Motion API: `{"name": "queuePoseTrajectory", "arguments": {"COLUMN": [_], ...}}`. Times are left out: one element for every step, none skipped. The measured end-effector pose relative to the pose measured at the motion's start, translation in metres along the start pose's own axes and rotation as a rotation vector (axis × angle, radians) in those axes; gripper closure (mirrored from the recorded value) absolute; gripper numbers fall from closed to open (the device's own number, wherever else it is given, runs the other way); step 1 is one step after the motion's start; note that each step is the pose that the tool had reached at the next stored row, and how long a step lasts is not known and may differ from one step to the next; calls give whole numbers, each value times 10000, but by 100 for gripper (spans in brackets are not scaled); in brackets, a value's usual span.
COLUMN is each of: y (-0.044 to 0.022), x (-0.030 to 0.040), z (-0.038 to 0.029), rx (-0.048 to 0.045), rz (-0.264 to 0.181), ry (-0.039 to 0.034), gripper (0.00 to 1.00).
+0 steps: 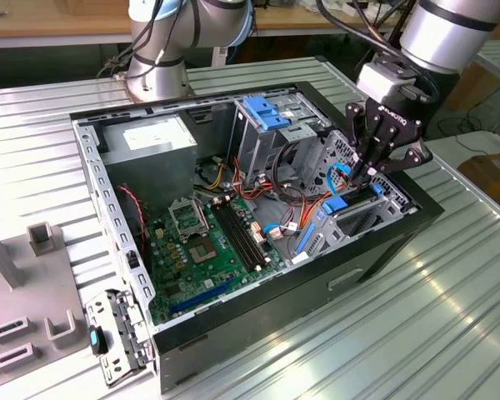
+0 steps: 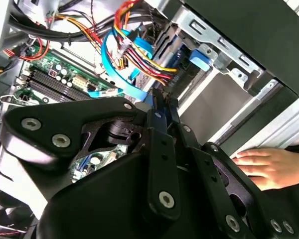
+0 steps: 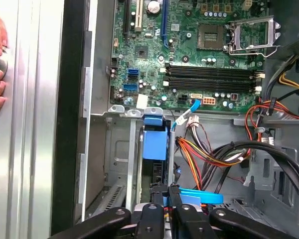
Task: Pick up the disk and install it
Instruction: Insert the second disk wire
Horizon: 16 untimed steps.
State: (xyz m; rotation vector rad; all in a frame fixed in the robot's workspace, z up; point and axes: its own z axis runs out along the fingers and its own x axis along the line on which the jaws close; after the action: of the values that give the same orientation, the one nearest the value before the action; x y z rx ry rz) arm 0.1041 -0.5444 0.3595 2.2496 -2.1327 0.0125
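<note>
Gripper (image 1: 368, 171): hangs over the drive bay at the 3 o'clock end of the open case (image 1: 258, 321) in the exterior view, fingers drawn together on a thin edge. Disk (image 3: 154, 144): blue-railed, standing on edge in the bay slot, directly below the fingertips, long axis running down into the bay. A person's hand (image 2: 264, 167) rests outside the case wall.

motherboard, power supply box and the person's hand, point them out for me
motherboard (image 1: 208, 250): exterior view, on the green board.
power supply box (image 1: 154, 137): exterior view, on its white sticker.
hand (image 2: 266, 167): second wrist view, on the back of the hand.
</note>
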Motion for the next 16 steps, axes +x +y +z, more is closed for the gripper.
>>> {"name": "queuePoseTrajectory", "arguments": {"y": [9, 15, 18, 25, 37, 40, 42, 44, 47, 48, 49, 52, 54, 57, 68, 76], "x": [16, 26, 33, 45, 79, 94, 107, 120, 130, 144, 153, 165, 165, 166, 165, 166], "z": [2, 4, 5, 6, 14, 17, 20, 24, 27, 32, 36, 50, 52, 54, 56, 56], "rx": [31, 54, 73, 107, 145, 151, 154, 164, 181, 215, 242, 329, 367, 399, 426, 442], "rz": [-15, -25, -34, -50, -82, -89, -91, -92, -93, -101, -109, -144, -154, -166, -177, -179], "ry": [-209, -352, -455, -582, -667, -670, -672, -675, -679, -690, -695, -702, -697, -695, -696, -693], "gripper": [84, 84, 84, 84, 84, 84, 84, 84, 84, 84, 84, 84, 84, 84, 84, 84]}}
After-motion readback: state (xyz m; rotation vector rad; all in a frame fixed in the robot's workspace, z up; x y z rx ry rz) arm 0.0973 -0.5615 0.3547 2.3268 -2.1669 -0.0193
